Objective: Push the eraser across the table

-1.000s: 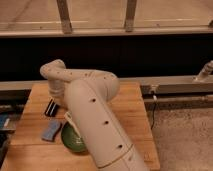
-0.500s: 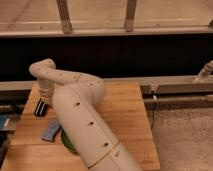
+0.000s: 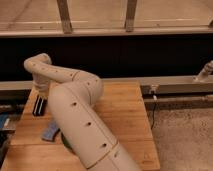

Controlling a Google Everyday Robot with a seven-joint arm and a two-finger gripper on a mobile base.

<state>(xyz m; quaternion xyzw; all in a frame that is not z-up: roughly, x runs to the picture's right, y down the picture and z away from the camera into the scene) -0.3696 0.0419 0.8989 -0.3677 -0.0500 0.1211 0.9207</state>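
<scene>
The table (image 3: 125, 112) is a light wooden plank top in the middle of the camera view. My cream arm (image 3: 80, 115) reaches from the lower middle back over to the left. My gripper (image 3: 39, 106) hangs down as a dark shape with pale streaks at the table's left edge, low over the top. I cannot make out the eraser apart from that dark shape; it is either hidden by the gripper or blends with it.
A blue-grey sponge (image 3: 50, 133) lies on the table's left front, just in front of the gripper. A green bowl (image 3: 65, 144) is mostly hidden behind the arm. A metal rail (image 3: 175, 85) and dark wall run behind the table. Gravelly floor lies to the right.
My gripper has moved left across the table, from left of centre to the left edge. The arm has swung to the left and covers more of the bowl. The sponge has not moved.
</scene>
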